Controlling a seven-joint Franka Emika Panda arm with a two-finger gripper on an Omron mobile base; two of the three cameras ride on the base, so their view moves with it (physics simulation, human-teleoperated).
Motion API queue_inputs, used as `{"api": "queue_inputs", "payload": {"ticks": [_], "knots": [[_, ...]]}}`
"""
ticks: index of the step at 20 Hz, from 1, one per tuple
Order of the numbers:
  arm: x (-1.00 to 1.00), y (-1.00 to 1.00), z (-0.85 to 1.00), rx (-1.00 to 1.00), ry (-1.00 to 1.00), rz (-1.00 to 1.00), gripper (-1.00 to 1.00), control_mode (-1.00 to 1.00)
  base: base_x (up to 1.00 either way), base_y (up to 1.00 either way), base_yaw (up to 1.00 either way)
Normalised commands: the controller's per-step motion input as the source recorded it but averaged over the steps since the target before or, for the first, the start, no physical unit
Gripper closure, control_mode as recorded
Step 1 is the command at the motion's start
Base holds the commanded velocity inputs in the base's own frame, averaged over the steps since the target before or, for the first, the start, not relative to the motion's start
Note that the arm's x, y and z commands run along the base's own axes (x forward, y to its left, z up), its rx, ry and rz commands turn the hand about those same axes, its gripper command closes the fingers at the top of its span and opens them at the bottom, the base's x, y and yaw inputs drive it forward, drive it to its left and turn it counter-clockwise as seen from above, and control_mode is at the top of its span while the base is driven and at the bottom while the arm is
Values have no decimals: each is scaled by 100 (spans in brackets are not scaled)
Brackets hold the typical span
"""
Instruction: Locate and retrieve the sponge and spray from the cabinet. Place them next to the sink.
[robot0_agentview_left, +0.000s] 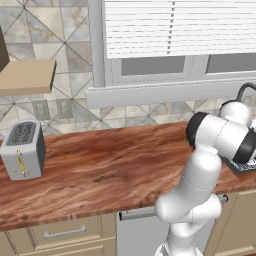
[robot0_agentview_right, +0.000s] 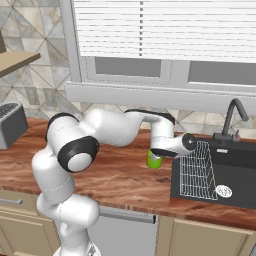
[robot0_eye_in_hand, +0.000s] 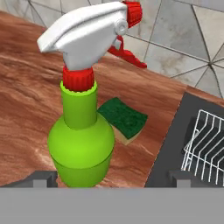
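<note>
The spray (robot0_eye_in_hand: 81, 131), a bright green bottle with a red-and-white trigger nozzle, stands upright on the wooden counter just left of the sink (robot0_eye_in_hand: 173, 144). My gripper (robot0_eye_in_hand: 111, 177) is open around the bottle's base, its fingers wide apart, with the bottle nearer the left finger (robot0_eye_in_hand: 43, 179). From the right base view the spray (robot0_agentview_right: 154, 161) shows as a green patch under the gripper (robot0_agentview_right: 157, 154). The sponge (robot0_eye_in_hand: 124, 119), dark green over yellow, lies flat on the counter behind the bottle, close to the sink's rim. The cabinet's tan side shelf (robot0_agentview_left: 27, 76) hangs at the far left.
The sink (robot0_agentview_right: 235, 155) holds a wire rack (robot0_agentview_right: 199, 170), and its dark faucet (robot0_agentview_right: 232, 117) rises behind. A grey toaster (robot0_agentview_left: 22, 150) stands at the counter's left end. Drawers (robot0_agentview_left: 65, 232) run below the counter. A window with blinds (robot0_agentview_right: 165, 30) sits above.
</note>
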Motion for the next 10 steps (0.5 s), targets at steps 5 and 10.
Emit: {"api": "queue_inputs", "payload": {"ticks": [5, 10], "knots": [[-34, -24, 30, -10, 17, -6, -100, -100, 0, 0, 0], [-42, -25, 17, -6, 30, -8, -100, -100, 0, 0, 0]]}}
